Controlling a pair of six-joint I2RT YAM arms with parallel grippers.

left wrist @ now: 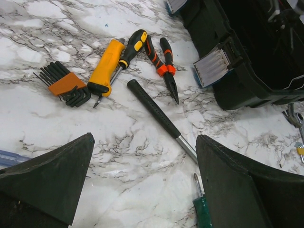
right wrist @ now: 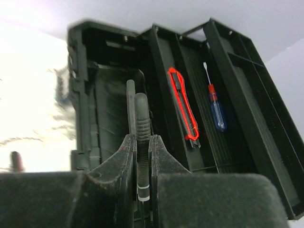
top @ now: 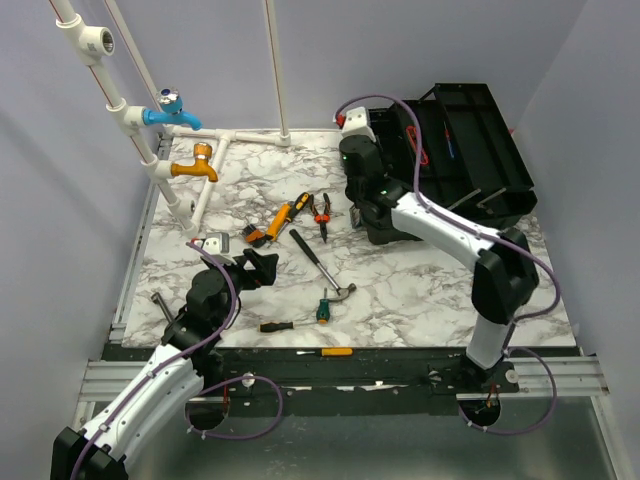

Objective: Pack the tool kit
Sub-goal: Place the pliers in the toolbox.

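Table (top: 430, 290): white-grey marble top, under both claws.

Toolbox (top: 480, 150): large, black, lid swung open. It lies directly below and ahead of the right claw, and well ahead and to the right of the left claw.

Right claw (right wrist: 141, 142): poised over the open toolbox, fingers clamped tight on a dark ribbed handle (right wrist: 141, 118) that sticks out past the tips toward the box's deep well. Tool type not resolvable. A thinner grey rod sits just beside the handle; cannot tell whether it is the same tool.

Left claw (left wrist: 145, 137): jaws spread wide, nothing between them, hovering above the table.

Hammer (left wrist: 156, 114): black grip and steel shaft, lying flat just ahead of the left claw. The shaft runs diagonally toward its right finger.

Yellow-bodied tool (left wrist: 105, 66): farther ahead, to the left. A black-and-yellow screwdriver (left wrist: 133, 45) lies against its right side.

Orange pliers (left wrist: 166, 71): ahead of the left claw, just right of that screwdriver, nose pointing back toward the claw.

Hex key set (left wrist: 64, 83): orange holder, ahead and far left.

Red-edged knife (right wrist: 183, 109): in the lid tray, ahead and to the right of the right claw.

Blue-handled screwdriver (right wrist: 217, 111): same tray, just right of the knife.

Green-handled screwdriver (left wrist: 202, 209): beside the left claw's right finger, partly hidden.
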